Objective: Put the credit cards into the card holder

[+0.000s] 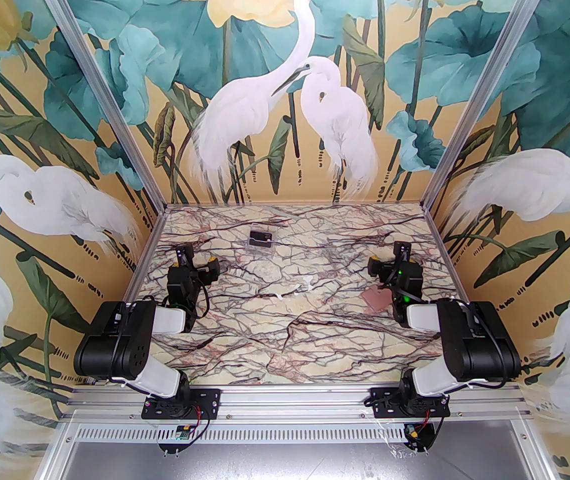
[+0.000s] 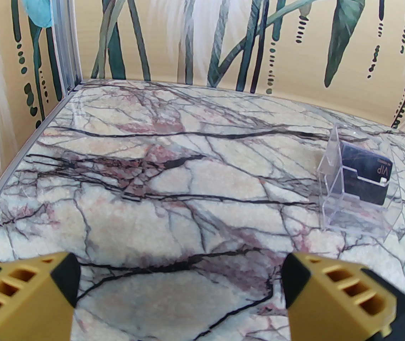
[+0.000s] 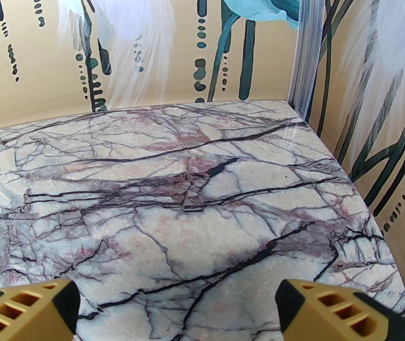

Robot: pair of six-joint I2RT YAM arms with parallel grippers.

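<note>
Black credit cards (image 2: 364, 179) with gold "VIP" lettering stand upright in a small clear plastic box (image 2: 348, 211), far right in the left wrist view. The cards (image 1: 260, 239) sit near the table's back middle. The dusty-pink card holder (image 1: 377, 299) lies flat on the right side, partly hidden under the right arm. My left gripper (image 1: 195, 263) hovers over the left side, open and empty, its yellow fingers (image 2: 28, 297) wide apart around the gripper's centre (image 2: 181, 290). My right gripper (image 1: 390, 260) is open and empty just behind the card holder, seen close up as (image 3: 176, 307).
The marble-patterned table (image 1: 285, 328) is walled by painted panels on the left, back and right, with aluminium posts (image 2: 64, 37) at the back corners. Small pale scraps (image 1: 295, 290) lie near the middle.
</note>
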